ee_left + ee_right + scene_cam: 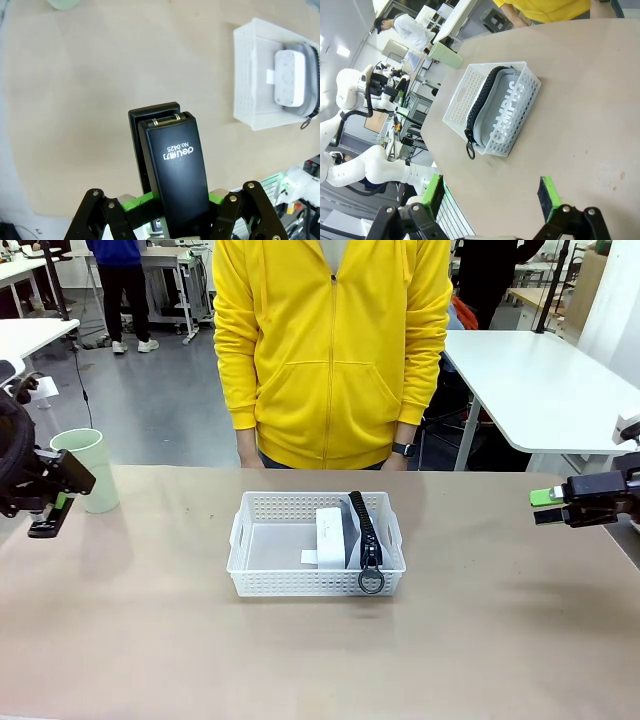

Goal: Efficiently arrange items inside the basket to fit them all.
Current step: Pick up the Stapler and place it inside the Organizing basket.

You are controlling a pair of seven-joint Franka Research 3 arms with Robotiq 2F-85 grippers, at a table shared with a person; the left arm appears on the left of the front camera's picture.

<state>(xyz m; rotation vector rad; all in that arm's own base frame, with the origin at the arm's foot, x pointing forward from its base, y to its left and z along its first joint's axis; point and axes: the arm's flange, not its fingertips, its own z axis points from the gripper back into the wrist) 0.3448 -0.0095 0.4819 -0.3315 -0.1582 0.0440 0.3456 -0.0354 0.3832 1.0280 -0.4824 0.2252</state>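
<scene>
- Basket point(270, 575) of white plastic, shallow and rectangular, with perforated walls and a handle cutout at its end, sat at the centre of the front view on the matte tan table point(150, 640).
- In its right half, a white boxy device point(330, 535) with rounded corners stood beside a soft grey pouch point(502, 112). The pouch was set on edge along the right wall, black zipper uppermost, ring pull hanging over the near wall.
- Left gripper point(45, 515), at the left edge of the front view, was clamped on a small black stapler point(175, 175), smooth and glossy with white print on top.
- Pale green cup point(88, 470), a plain smooth cylinder, stood upright on the table just behind that gripper.
- Right gripper point(548, 505) hung at the right edge, well apart from the basket, jaws spread wide with nothing between them.
- Person point(330, 350) in a yellow zip hoodie stood at the far edge.
</scene>
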